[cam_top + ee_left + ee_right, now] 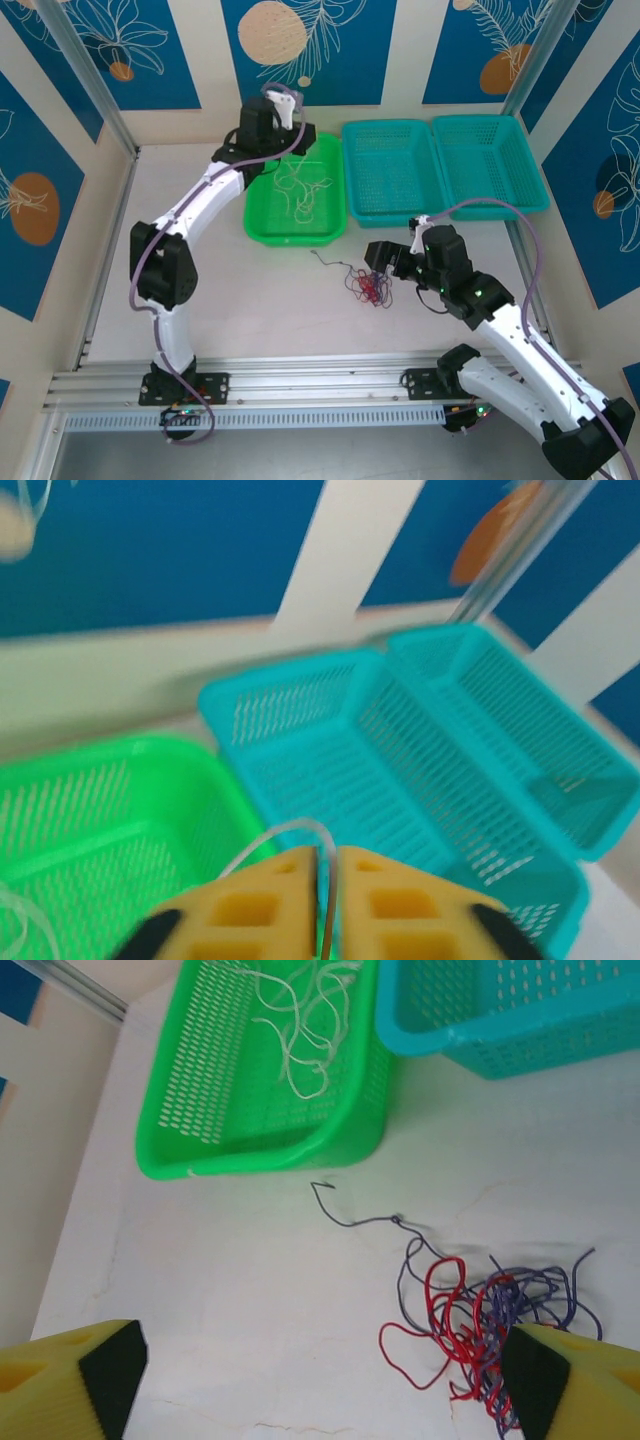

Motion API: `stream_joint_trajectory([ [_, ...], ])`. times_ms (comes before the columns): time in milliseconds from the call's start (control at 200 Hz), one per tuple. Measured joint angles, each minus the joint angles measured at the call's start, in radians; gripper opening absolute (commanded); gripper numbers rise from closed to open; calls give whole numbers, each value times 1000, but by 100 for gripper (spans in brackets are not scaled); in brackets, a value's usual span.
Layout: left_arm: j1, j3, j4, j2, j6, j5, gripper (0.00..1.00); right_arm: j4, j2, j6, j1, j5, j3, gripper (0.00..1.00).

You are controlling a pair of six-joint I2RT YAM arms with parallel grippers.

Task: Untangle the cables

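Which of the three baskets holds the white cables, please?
The green basket, leftmost of the three: the white cables lie in it. The teal baskets sit to its right.

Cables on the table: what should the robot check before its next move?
1. Is the left gripper shut on a white cable? Ok.
2. Is that cable free of the white cables lying in the green basket? Cannot tell.
3. Is the right gripper open? Ok.
4. Is the red and dark tangle centred between the right gripper's fingers? Not ok, it lies by one finger.
5. Is the tangle pulled apart? Not ok.
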Motion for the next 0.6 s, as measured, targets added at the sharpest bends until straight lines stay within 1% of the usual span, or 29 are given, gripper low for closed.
stream_joint_trajectory([
  [100,10,-42,-26,37,-20,-35,64,-27,44,7,-4,-2,1,100],
  [185,22,-90,-23,33,-31,-51,73,-55,70,10,-13,-1,5,100],
  [270,30,-133,-16,8,-31,-58,75,-70,85,18,-35,-2,8,100],
  [375,31,-198,-3,-83,-29,-45,75,-77,108,34,-69,-11,8,100],
  [505,11,-323,67,-294,-34,13,74,-64,153,46,-97,-29,5,100],
  [565,-19,-391,109,-407,-32,28,74,-53,183,53,-106,-42,2,100],
  [600,-53,-437,132,-479,-28,34,74,-46,203,53,-111,-49,-3,100],
])
